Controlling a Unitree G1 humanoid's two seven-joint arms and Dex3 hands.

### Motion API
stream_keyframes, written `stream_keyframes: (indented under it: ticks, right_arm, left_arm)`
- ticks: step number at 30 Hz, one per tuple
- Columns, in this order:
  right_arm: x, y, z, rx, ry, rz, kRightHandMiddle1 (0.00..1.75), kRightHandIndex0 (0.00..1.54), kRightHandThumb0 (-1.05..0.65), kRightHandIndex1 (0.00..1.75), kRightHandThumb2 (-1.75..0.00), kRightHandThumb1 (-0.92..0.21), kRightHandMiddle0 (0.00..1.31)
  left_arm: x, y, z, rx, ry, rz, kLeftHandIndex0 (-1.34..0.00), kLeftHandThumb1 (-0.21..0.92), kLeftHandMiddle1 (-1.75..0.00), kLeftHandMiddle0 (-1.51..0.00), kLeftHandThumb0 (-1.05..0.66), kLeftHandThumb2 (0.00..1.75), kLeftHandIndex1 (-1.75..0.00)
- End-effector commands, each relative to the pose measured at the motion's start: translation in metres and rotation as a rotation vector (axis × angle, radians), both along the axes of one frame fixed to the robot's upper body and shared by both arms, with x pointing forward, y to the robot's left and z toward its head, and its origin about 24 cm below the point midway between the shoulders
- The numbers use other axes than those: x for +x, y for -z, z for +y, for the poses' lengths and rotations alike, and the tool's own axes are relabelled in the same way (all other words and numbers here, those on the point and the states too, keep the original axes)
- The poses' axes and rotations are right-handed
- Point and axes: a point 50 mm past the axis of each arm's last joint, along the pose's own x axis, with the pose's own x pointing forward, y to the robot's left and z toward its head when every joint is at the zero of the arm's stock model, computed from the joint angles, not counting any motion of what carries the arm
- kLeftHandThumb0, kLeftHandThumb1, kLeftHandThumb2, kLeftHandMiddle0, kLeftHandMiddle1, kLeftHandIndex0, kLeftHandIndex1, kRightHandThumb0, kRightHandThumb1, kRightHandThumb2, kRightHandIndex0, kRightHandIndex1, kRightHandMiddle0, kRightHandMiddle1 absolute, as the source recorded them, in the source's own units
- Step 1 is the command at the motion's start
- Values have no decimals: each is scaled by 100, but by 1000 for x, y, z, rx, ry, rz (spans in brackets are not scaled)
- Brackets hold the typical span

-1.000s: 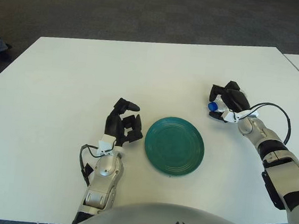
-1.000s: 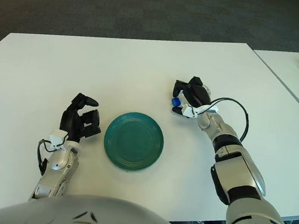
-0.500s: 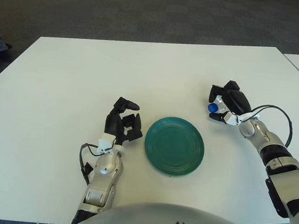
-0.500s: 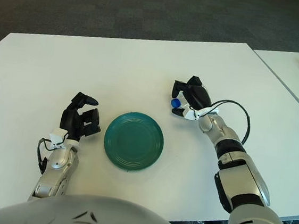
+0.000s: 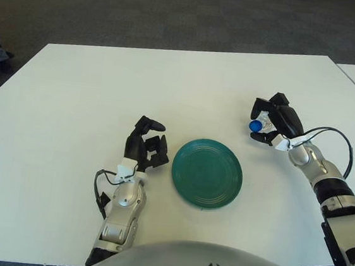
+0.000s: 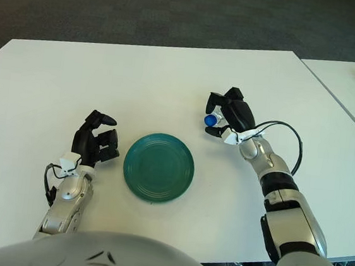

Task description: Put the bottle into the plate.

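White tabletop (image 5: 93, 86); left robot hand (image 5: 146, 144) parked, fingers curled, empty, left of round green plate (image 5: 207, 174). Right robot hand (image 5: 274, 120) grips small blue-capped clear bottle (image 5: 256, 125), now lifted slightly since a moment ago; carry to plate likely next.

Inside the right hand (image 5: 275, 121) the bottle (image 5: 257, 124) shows only its blue cap and a sliver of clear body, the rest covered by the black fingers (image 6: 214, 101), so its tilt and length cannot be told.
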Motion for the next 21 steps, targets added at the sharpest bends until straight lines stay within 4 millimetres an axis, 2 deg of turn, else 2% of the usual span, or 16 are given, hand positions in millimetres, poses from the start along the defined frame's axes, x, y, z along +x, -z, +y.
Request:
stream_keyframes:
  ticks: [1, 13, 21]
  right_arm:
    - [0, -14, -1, 27, -6, -40, 175, 135, -7, 175, -155, -11, 117]
    - [3, -38, -4, 55, -3, -94, 175, 135, -5, 175, -155, -10, 116]
    - [-7, -58, 3, 86, -43, -162, 175, 135, -6, 175, -155, -11, 116]
  left_arm:
    - [5, -3, -4, -36, -3, -22, -61, 33, -175, -132, -48, 130, -175]
    - [6, 2, -4, -22, -6, -5, -60, 34, -175, -132, -48, 128, -175]
    - [8, 3, -4, -21, -3, -4, -59, 35, -175, -132, -48, 128, -175]
